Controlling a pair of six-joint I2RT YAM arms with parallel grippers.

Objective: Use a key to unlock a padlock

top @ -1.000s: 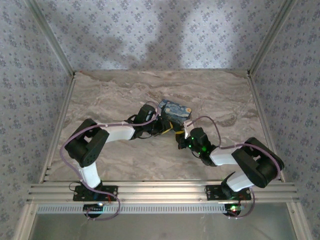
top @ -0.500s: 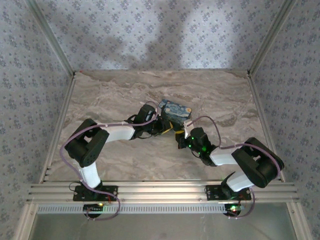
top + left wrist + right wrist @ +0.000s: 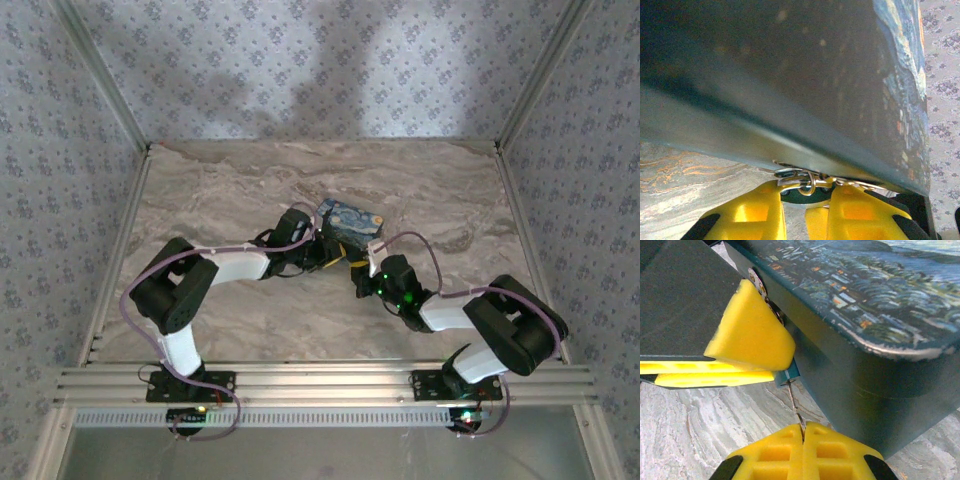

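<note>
Against the side of the tin (image 3: 880,340), my left pincer (image 3: 807,191) clamps narrowly around the padlock (image 3: 788,376); beside that tin, my right pincer (image 3: 803,430), fully closed, pinches what looks like the key (image 3: 794,405).

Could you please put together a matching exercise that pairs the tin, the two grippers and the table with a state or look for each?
1. tin
2. left gripper
3. right gripper
4. table

A. shut on the thin silvery key
B. marbled grey-brown top
C. grips the small bluish padlock
D. starry night picture on its lid

Pairs: 1-D, 2-C, 3-A, 4-B
</note>
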